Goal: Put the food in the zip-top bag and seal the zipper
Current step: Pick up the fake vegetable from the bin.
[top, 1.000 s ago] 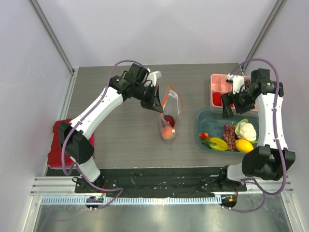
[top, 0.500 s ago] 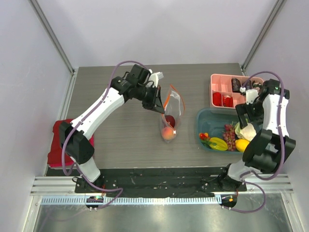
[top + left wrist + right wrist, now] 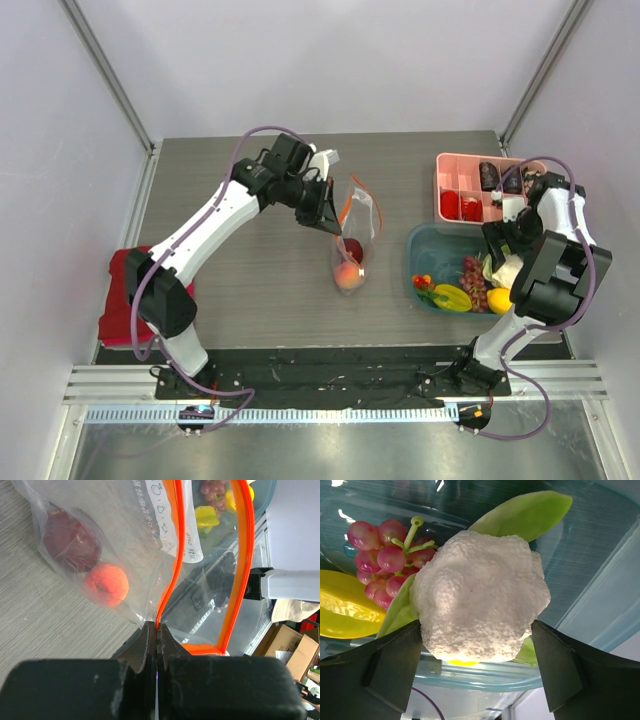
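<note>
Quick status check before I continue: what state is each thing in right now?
zip-top bag: open, holding a peach and a dark red fruit
zipper: unsealed, spread in a loop
left tool: shut on the zipper
right tool: straddling the cauliflower, grip unclear
cauliflower: in the teal bin

Bright, even light; sheen on the zip-top bag (image 3: 125, 530); left gripper (image 3: 157, 628) foreground blurred.

The white-and-black left arm (image 3: 205, 225) reaches forward, its black left gripper (image 3: 157, 630) clamped on the orange-red zipper strip (image 3: 175, 530). The right arm (image 3: 565, 215) folds tightly back, with the right gripper (image 3: 477, 640) gripping the pale bumpy cauliflower (image 3: 480, 595).
</note>
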You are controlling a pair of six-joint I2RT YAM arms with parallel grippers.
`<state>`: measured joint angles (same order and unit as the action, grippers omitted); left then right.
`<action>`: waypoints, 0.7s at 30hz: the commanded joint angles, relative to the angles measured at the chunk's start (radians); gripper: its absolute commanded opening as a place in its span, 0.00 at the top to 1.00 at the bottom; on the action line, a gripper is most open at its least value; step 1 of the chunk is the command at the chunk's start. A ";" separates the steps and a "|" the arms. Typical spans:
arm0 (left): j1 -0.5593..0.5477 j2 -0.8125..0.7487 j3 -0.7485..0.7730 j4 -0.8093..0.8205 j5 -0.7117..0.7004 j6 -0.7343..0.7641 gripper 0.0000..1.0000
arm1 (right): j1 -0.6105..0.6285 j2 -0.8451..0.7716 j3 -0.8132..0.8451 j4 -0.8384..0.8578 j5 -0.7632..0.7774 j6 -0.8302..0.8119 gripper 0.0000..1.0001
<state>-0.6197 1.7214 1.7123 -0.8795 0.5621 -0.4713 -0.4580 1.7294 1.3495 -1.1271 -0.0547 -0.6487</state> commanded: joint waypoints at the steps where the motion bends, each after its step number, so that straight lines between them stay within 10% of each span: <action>1: -0.003 0.004 0.015 0.014 0.010 0.005 1.00 | -0.004 0.018 -0.041 0.067 0.006 -0.009 0.07; 8: -0.003 0.015 0.020 0.028 0.010 -0.004 1.00 | -0.005 0.042 -0.026 0.049 0.009 -0.015 0.05; 15: -0.003 0.020 0.027 0.030 0.012 -0.006 1.00 | -0.048 0.061 0.068 -0.012 -0.005 -0.017 0.54; 21: -0.003 0.014 0.021 0.034 0.013 -0.006 1.00 | -0.085 0.029 0.189 -0.164 -0.106 -0.032 0.74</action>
<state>-0.6197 1.7424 1.7126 -0.8787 0.5617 -0.4725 -0.5240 1.7916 1.4437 -1.1965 -0.1001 -0.6605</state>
